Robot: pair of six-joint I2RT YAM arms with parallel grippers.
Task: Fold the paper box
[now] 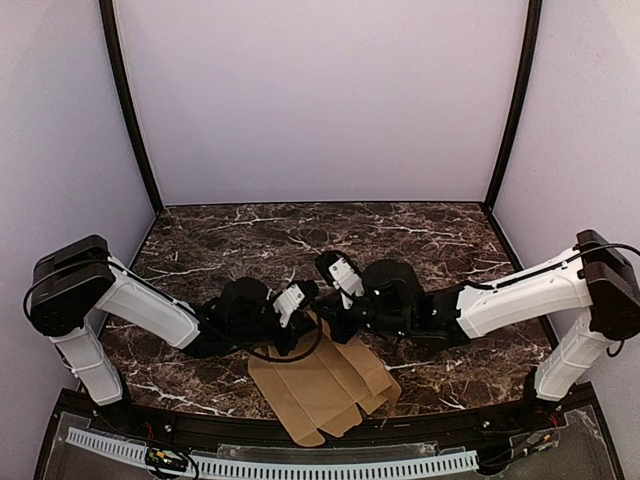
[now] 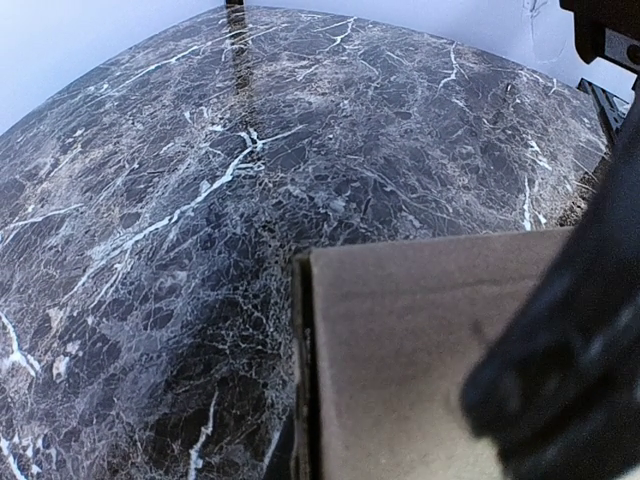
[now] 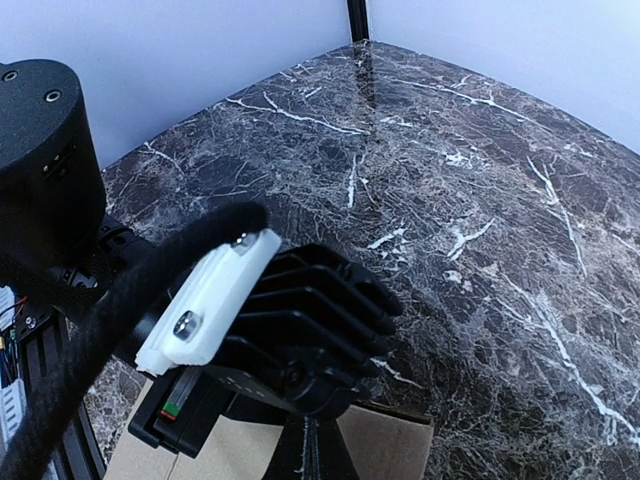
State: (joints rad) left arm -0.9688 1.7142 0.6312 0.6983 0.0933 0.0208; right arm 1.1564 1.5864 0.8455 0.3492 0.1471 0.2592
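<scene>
Pale lavender walls (image 1: 320, 100) with black corner posts (image 1: 130, 110) enclose a dark brown marble tabletop (image 1: 430, 235) veined in white. Two white-and-black arms (image 1: 510, 300) are extended inward, so that the left hand (image 1: 308, 312) and the right hand (image 1: 332, 322) are placed just beside each other.

The paper box (image 1: 322, 390), a plain brown die-cut cardboard piece, is laid out as a mostly flat, unfolded sheet with creases and tabs visible. It is located directly beneath both hands and extends from them toward the arm bases. Its far edge is covered by the hands.

The left hand is closed on the paper box. In the left wrist view, a brown panel is presented right at the fingertips and is raised off the tabletop, with a shadow cast below its left edge. A blurred black part overlaps the right side of the panel; it cannot be identified.

The right hand is closed. Directly ahead of it, a black finned housing (image 3: 310, 320) with a white bracket (image 3: 210, 295) and a black braided cable (image 3: 100, 330) are seen, and a strip of cardboard is visible below them. Whether cardboard is pinched by this hand cannot be told.
</scene>
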